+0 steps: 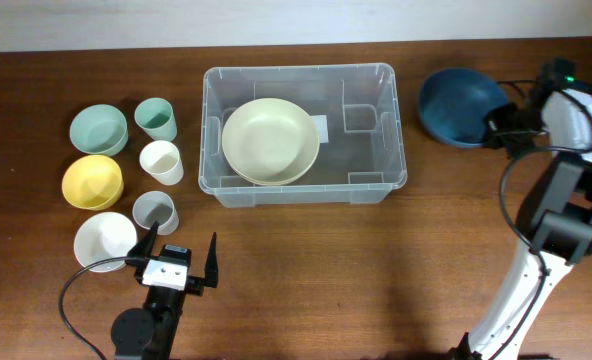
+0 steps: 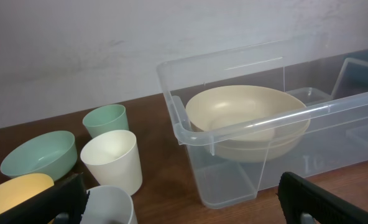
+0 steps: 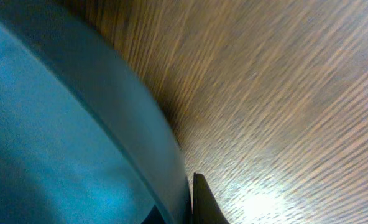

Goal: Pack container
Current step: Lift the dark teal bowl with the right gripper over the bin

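Bottom left of the overhead view: left gripper hangs with jaws spread wide, holding nothing, just below the grey cup and white bowl. Above these in the left column, all on the table: yellow bowl, white cup, green bowl, green cup. Centre of frame: the container, upright and open, with one cream bowl lying in its left half; right half bare. Upper right: right gripper clenched on the right rim of the blue bowl, which sits outside the container, near its right wall. Judgement: one item packed, the blue bowl in hand, six pieces left; task early.
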